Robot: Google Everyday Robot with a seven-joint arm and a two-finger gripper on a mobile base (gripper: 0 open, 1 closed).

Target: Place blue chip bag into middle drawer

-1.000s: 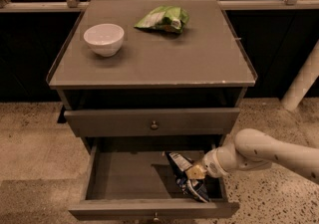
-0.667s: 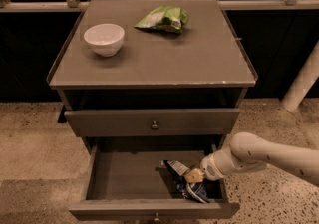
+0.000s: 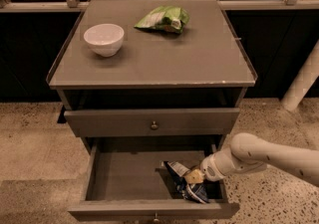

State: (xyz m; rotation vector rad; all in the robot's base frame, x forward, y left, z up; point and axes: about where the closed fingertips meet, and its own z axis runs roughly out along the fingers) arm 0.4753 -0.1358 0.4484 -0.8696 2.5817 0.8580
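Observation:
The blue chip bag [image 3: 185, 184] is inside the open middle drawer [image 3: 124, 175], at its right side near the front wall, tilted on edge. My gripper [image 3: 193, 175] reaches in from the right over the drawer's right wall and is opening at the bag's upper edge. My white arm [image 3: 259, 156] stretches away to the right. The part of the bag under the gripper is hidden.
A white bowl [image 3: 104, 39] and a green and white snack bag [image 3: 164, 19] lie on the cabinet top [image 3: 199, 58]. The shut drawer front [image 3: 153, 122] with its knob hangs above the open drawer. A white post [image 3: 301, 83] stands at the right on speckled floor.
My gripper has sunk slightly lower into the drawer and is letting go of the blue chip bag. The bowl and green bag have not moved.

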